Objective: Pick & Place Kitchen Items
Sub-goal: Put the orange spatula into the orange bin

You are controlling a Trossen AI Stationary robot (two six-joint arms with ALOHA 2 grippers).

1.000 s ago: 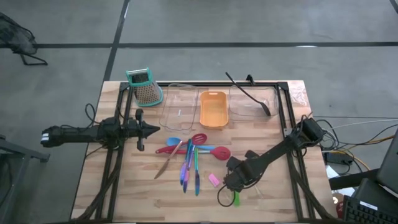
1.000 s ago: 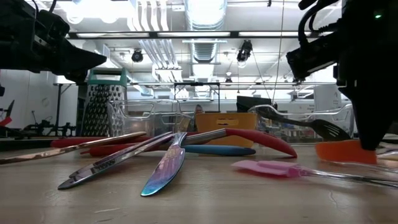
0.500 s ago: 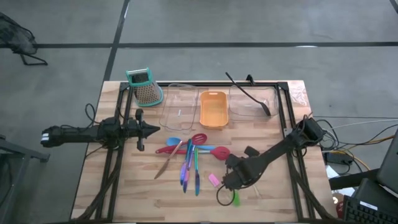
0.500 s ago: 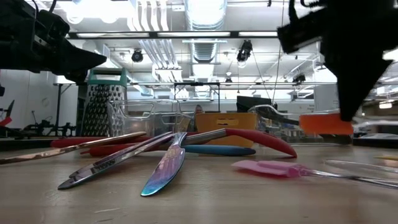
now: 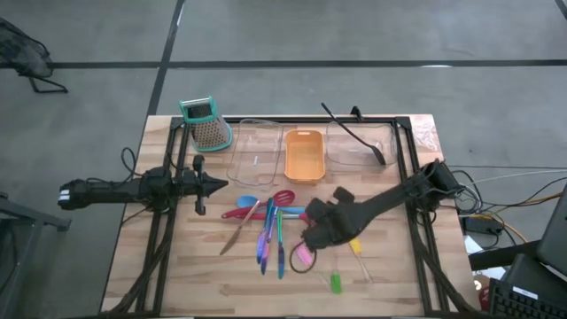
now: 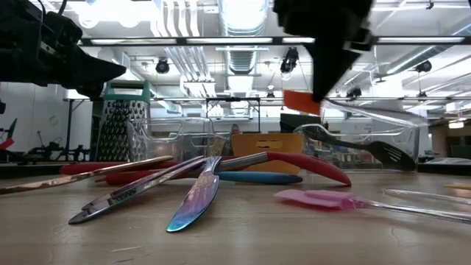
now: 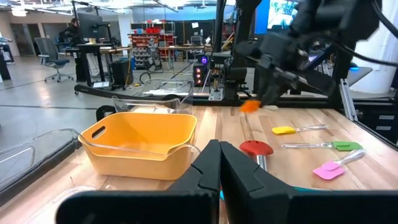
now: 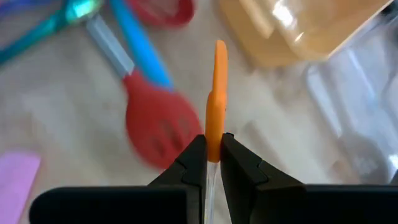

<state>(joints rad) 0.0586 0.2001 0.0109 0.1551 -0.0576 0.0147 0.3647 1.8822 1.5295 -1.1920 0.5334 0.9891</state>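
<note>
My right gripper [image 5: 312, 237] hovers over the middle of the table, beside the red spatula [image 5: 312, 215], shut on a small orange spatula [image 8: 216, 93] with a clear handle. That spatula also shows in the low view [image 6: 302, 101]. Red and blue spoons [image 5: 252, 208] and thin coloured sticks [image 5: 270, 239] lie flat in a fan on the wood. Pink [image 5: 304, 256], yellow [image 5: 354, 245] and green [image 5: 336, 283] pieces lie near the gripper. The long black spoon [image 5: 354, 133] rests across the right clear tray. My left gripper [image 5: 217, 184] waits shut above the table's left part. My right gripper pinches the small orange spatula between its two fingers at the base of the orange head [image 8: 213, 138], where the clear handle begins. The head stands out past the fingertips, seen edge-on. The spatula is lifted clear of the table [image 6: 302, 101].
A teal-topped grater [image 5: 208, 124] stands at the far left. A clear tray [image 5: 252, 151], an orange tray [image 5: 304, 155] and a second clear tray [image 5: 359, 146] line the far side. Bare wood lies along the near edge [image 5: 204, 283].
My right gripper has risen from the table's near right part and moved toward the far left, over the red spatula, staying shut. The small orange spatula has gone from table level to lifted clear. The yellow piece now shows where the arm was.
</note>
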